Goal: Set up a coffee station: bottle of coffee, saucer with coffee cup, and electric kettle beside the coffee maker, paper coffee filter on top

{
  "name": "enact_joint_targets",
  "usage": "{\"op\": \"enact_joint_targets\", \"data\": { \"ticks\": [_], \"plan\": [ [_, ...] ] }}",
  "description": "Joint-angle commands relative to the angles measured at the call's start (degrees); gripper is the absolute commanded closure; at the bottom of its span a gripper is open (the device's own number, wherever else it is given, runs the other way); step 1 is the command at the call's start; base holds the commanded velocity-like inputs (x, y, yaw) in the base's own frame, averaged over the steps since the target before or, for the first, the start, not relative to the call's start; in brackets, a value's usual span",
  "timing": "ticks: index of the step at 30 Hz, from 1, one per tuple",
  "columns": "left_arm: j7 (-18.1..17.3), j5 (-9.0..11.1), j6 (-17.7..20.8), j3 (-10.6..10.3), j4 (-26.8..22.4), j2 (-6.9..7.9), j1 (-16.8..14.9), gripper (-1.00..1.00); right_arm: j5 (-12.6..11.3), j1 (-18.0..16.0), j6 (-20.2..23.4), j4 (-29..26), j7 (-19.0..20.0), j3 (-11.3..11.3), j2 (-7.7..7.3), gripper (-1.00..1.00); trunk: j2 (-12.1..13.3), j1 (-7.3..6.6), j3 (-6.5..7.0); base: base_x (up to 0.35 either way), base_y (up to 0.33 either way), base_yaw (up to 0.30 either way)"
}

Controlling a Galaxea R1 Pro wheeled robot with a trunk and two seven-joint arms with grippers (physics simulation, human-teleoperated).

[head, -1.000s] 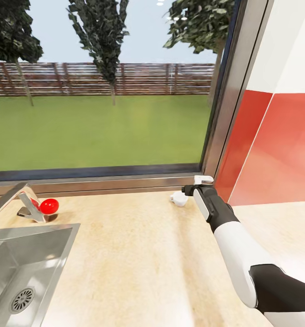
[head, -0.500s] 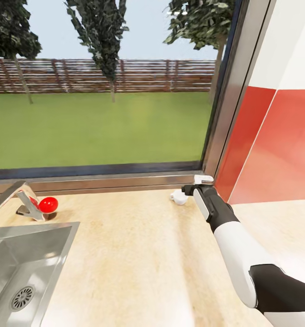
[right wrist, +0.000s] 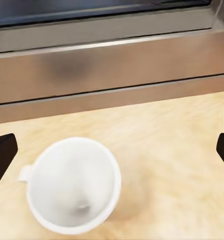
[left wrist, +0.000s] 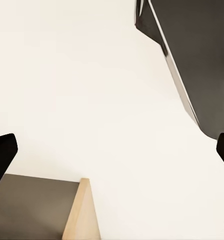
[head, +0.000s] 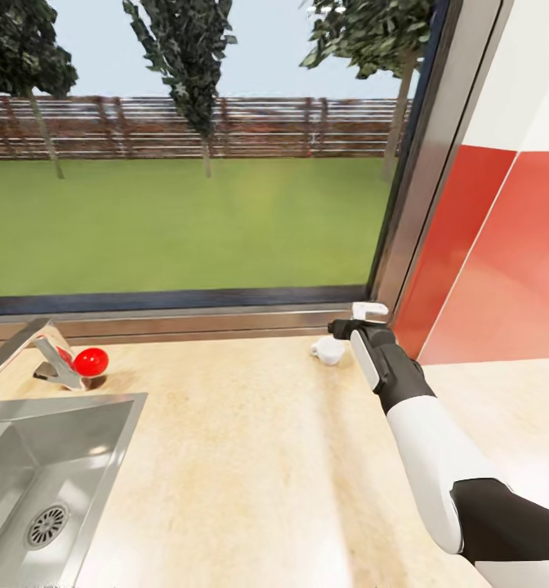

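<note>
A white coffee cup stands upright on the beige countertop, close to the window sill. My right gripper hovers just above and behind it. In the right wrist view the cup sits low between the two dark fingertips, which are spread wide apart; the gripper is open and holds nothing. My left gripper is also open, with bare pale surface between its fingertips.
A steel sink fills the counter's left, with a faucet and a red knob behind it. The metal window sill runs along the back. A red wall panel stands at the right.
The whole head picture has shifted a little, so the camera moved. The right gripper stays over the cup, still open.
</note>
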Motion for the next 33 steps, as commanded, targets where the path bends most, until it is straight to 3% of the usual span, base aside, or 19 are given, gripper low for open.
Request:
{"op": "enact_joint_targets", "data": {
  "ticks": [1,9,15,33],
  "plan": [
    [0.1,-0.6,-0.2,0.4,0.0,-0.01,0.0,-1.0,-0.6,0.0,0.2,0.0,-0.5,0.2,-0.04,-1.0,-0.1,0.03,-0.19,0.0,0.0,0.078],
    [0.1,-0.6,-0.2,0.4,0.0,-0.01,0.0,-1.0,-0.6,0.0,0.1,0.1,-0.4,0.1,-0.11,-1.0,-0.1,0.03,-0.92,0.0,0.0,0.054],
    [0.1,-0.6,-0.2,0.4,0.0,-0.01,0.0,-1.0,-0.6,0.0,0.1,0.0,-0.4,0.2,-0.11,-1.0,-0.1,0.03,-1.39,0.0,0.0,-0.126],
    [0.1,-0.6,-0.2,0.4,0.0,-0.01,0.0,-1.0,-0.5,0.0,0.1,0.2,-0.6,0.4,0.27,-1.0,-0.1,0.03,-1.49,0.0,0.0,-0.073]
  ]
}}
